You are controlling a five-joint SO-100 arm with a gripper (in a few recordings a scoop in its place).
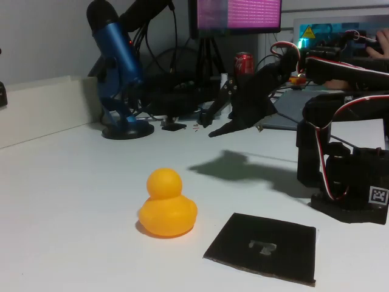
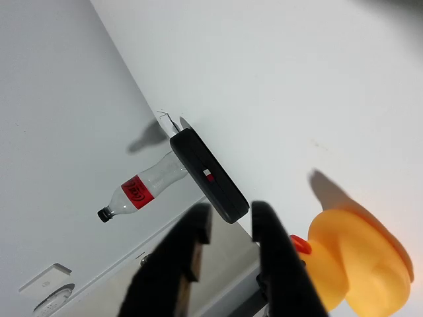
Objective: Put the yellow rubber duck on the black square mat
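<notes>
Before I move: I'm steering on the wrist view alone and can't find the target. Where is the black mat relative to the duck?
Observer: In the fixed view the black square mat lies flat to the right of the yellow rubber duck, nearer the camera and not touching it.
Operator: Is the mat covered?
Observer: No, its pale grey centre mark is in plain sight.
Operator: And my gripper?
Observer: The gripper hangs above the table, beyond the duck, with its fingers parted. Its shadow falls behind the duck.

Dim, soft-focus frames; arm's shadow darkens table (image 1: 73, 201).
</notes>
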